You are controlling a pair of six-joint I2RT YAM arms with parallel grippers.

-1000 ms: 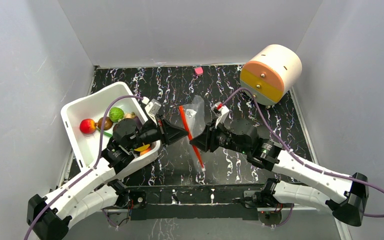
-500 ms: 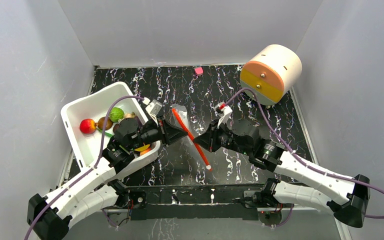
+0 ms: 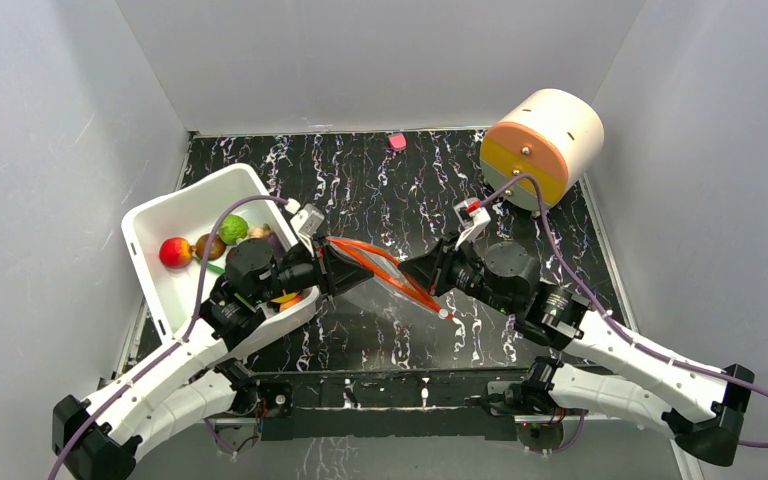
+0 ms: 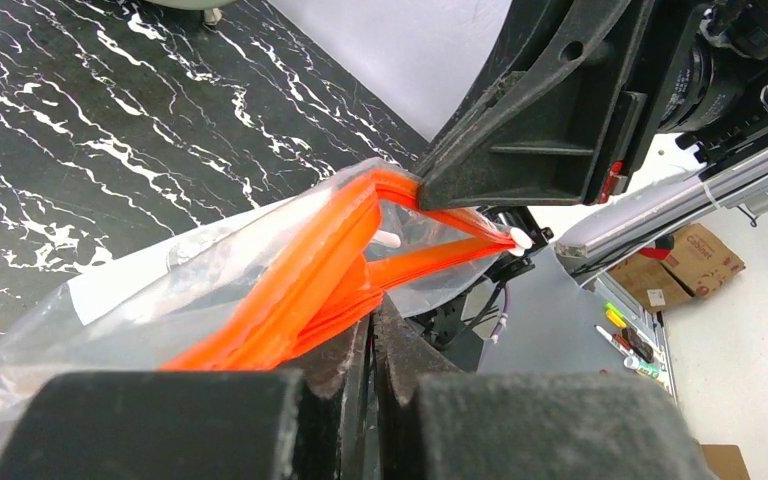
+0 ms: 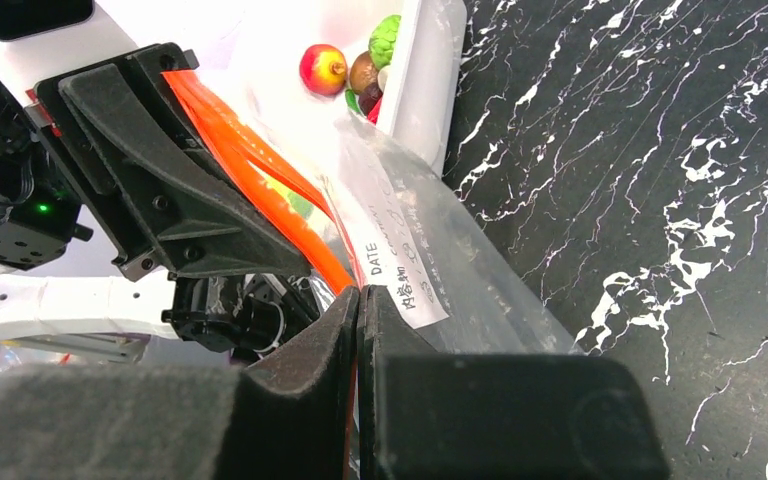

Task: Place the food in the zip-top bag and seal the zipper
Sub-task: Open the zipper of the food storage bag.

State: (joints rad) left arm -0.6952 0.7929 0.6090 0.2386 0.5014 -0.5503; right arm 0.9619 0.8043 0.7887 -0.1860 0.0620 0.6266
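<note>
Nearest, the left arm [image 3: 160, 370] and right arm [image 3: 620, 350] reach in from the near edge of the bench [image 3: 360, 170] and meet over its middle. The left jaws are pinched tight on the zipper [image 4: 325, 265], the orange-red strip running straight out from between them. The right jaws are likewise closed with almost no gap, gripping the zip-top bag [image 5: 460, 270] at its top edge, just beside the white label [image 5: 392, 262]. The clear bag hangs stretched between the two arms. Its strip shows as two orange bands that part in the middle and rejoin near the white end piece [image 3: 442, 314] beside the right jaws. Whether its lower edge touches the bench cannot be told.

Farther left sits a white tub [image 3: 190, 200], holding the red apple [image 3: 174, 252], a brown piece [image 3: 210, 245] and the green round fruit [image 3: 232, 229]. At the far right stands a cream and orange drum [image 3: 542, 145], and a small pink piece [image 3: 397, 142] lies at the far edge.
</note>
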